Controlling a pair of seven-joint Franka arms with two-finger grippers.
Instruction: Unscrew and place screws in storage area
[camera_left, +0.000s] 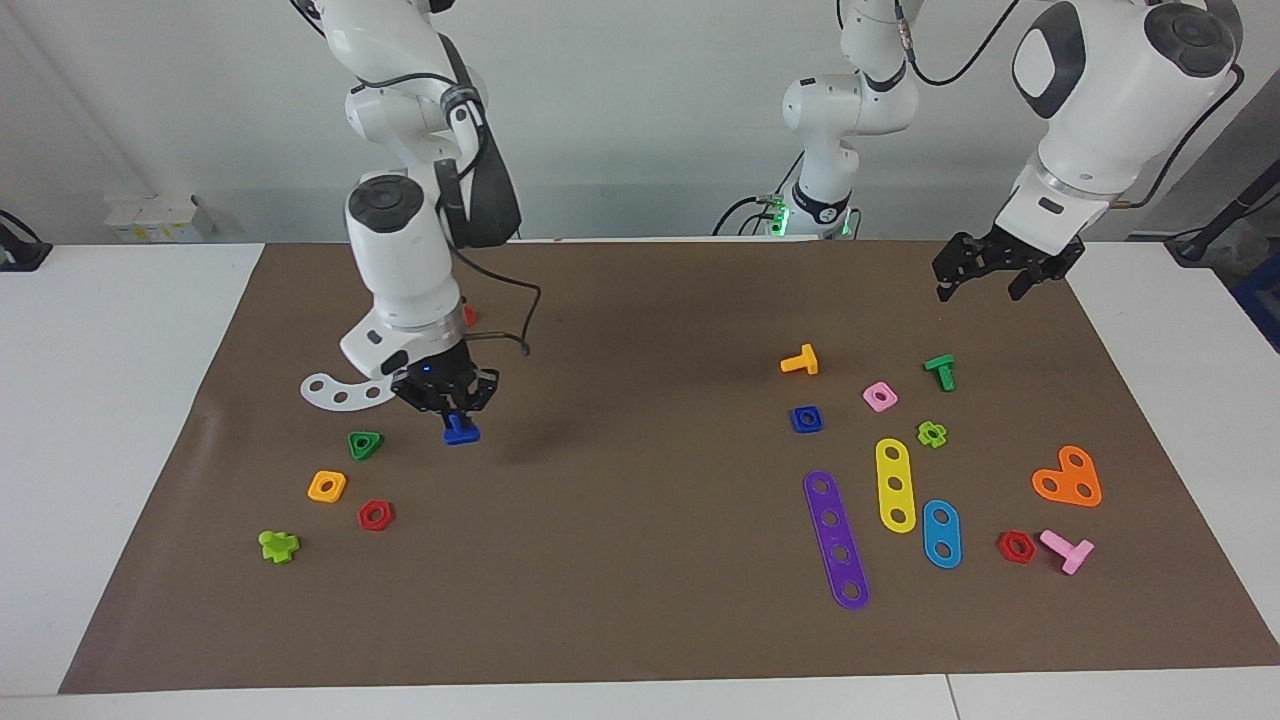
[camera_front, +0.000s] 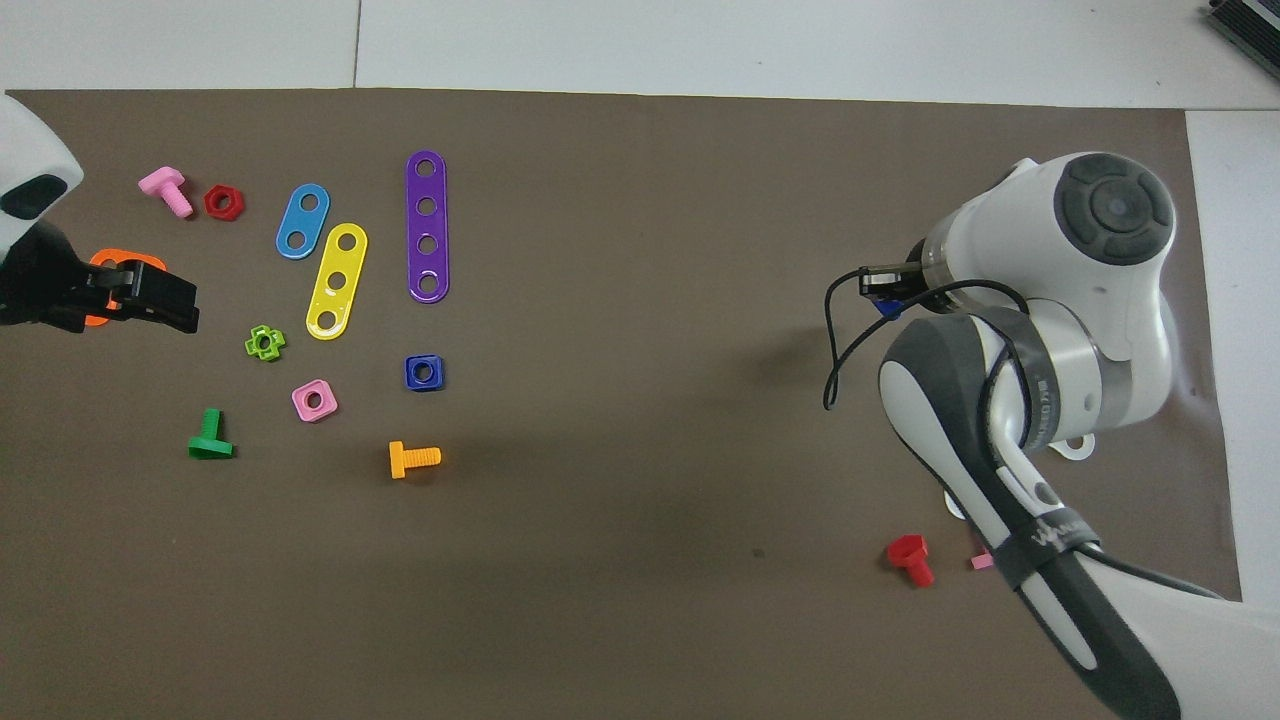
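Observation:
My right gripper (camera_left: 452, 408) is shut on the dark blue triangular-headed screw (camera_left: 460, 431) and holds it head down a little above the brown mat. It is over the spot beside the green triangular nut (camera_left: 365, 444) and the white curved strip (camera_left: 333, 389). In the overhead view the wrist covers this gripper and only a sliver of the blue screw (camera_front: 885, 306) shows. My left gripper (camera_left: 985, 280) is open and empty, raised at the left arm's end of the mat. A green screw (camera_left: 940, 370) lies on the mat below it.
Toward the right arm's end lie an orange square nut (camera_left: 327, 486), a red hex nut (camera_left: 375, 514), a lime screw (camera_left: 278, 545) and a red screw (camera_front: 910, 558). Toward the left arm's end lie an orange screw (camera_left: 800, 360), a dark blue square nut (camera_left: 806, 418), holed strips and a pink screw (camera_left: 1067, 549).

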